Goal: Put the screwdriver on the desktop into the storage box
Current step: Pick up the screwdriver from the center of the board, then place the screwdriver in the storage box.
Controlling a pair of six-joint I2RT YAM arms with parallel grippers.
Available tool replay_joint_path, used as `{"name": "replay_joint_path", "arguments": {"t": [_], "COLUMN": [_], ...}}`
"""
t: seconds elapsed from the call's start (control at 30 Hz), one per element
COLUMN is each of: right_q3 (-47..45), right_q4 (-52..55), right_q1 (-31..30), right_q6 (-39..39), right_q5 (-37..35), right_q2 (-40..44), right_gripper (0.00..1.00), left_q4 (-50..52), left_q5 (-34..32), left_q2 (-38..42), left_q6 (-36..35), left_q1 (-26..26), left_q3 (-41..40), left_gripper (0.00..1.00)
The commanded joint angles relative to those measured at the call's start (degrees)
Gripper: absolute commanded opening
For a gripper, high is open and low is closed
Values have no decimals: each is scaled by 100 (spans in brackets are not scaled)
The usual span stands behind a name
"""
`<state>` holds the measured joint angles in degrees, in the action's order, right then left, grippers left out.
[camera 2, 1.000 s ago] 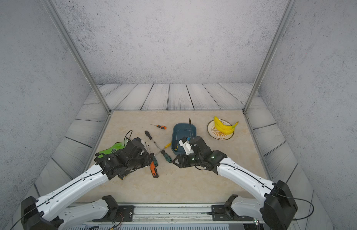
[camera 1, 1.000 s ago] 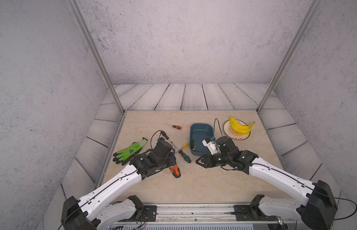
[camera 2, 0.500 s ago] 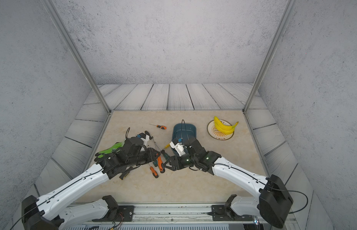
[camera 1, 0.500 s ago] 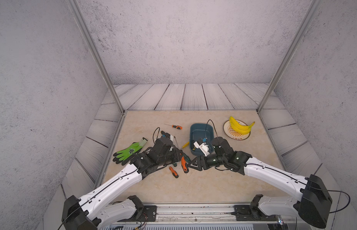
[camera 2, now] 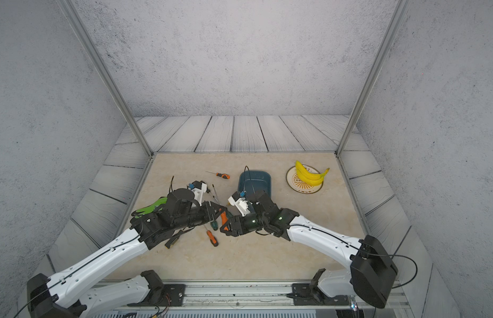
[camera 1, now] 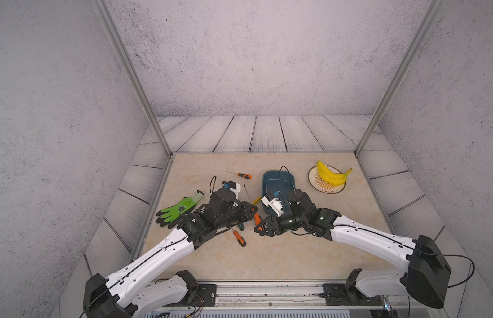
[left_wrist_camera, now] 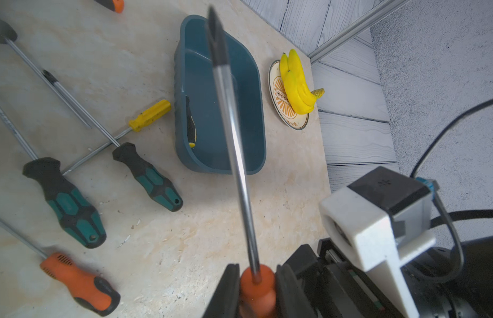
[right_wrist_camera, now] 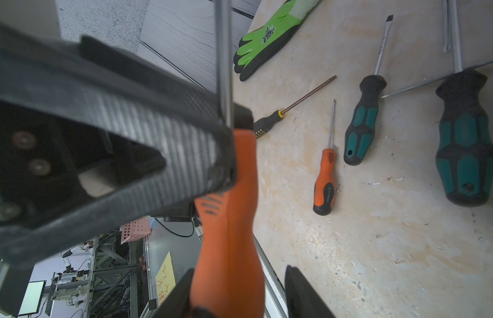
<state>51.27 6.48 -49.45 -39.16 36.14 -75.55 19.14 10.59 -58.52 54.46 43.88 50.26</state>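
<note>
Two grippers meet over the near middle of the desktop (camera 1: 267, 258), both on one orange-handled screwdriver (camera 1: 257, 219) held clear of the surface. The left gripper (left_wrist_camera: 256, 275) pinches the handle at its shaft end. The right gripper (right_wrist_camera: 240, 275) has its jaws spread around the butt, with a gap showing on one side.

Just below them an orange-and-black screwdriver (camera 1: 239, 238) lies flat. A black screwdriver with yellow dots (camera 2: 172, 242) is half hidden under the left arm. A little farther, two teal-and-black screwdrivers (left_wrist_camera: 66, 203) (left_wrist_camera: 149, 176) lie side by side, mostly covered by the left gripper in both top views. A yellow-handled screwdriver (left_wrist_camera: 150, 115) crosses the shaft of one of them. A green glove (camera 1: 179, 209) sits off near the left rail.

Beyond the right gripper stands the storage box (camera 1: 278, 179), its near end blocked by the right wrist camera in both top views. In the left wrist view the held shaft cuts across the box, its tip blurred, and a black-and-yellow handle (left_wrist_camera: 190, 124) lies along one inner wall.

Farthest back are a plate (camera 1: 326, 188) bearing bananas (camera 1: 332, 174), apart from the box on its right, and a small orange screwdriver (camera 1: 244, 175) on its left.

The plate's print, the glove's logo and a mark on the orange-and-black screwdriver's butt are too small to read.
</note>
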Motion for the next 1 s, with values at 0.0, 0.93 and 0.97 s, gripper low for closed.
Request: {"name": "replay_joint_path", "arguments": {"t": [0.0,0.93,0.97], "right_q3": [154,1317,1417], "right_q4": [-100,2434,2512], "right_q1": [-33,1270,1390], "right_q6": [-64,242,253], "right_q5": [53,-1712,-1674], "right_q2": [-64,-811,-951], "right_gripper": [49,17,17], "left_q4": [-226,1855,1881], "left_q5": [92,-1168,-1173], "left_q2": [86,1849,1950], "left_q6": [30,-330,-267], "left_q1": [-2,-64,-62], "left_q3": [-82,-451,-554], "left_gripper": [0,97,97]}}
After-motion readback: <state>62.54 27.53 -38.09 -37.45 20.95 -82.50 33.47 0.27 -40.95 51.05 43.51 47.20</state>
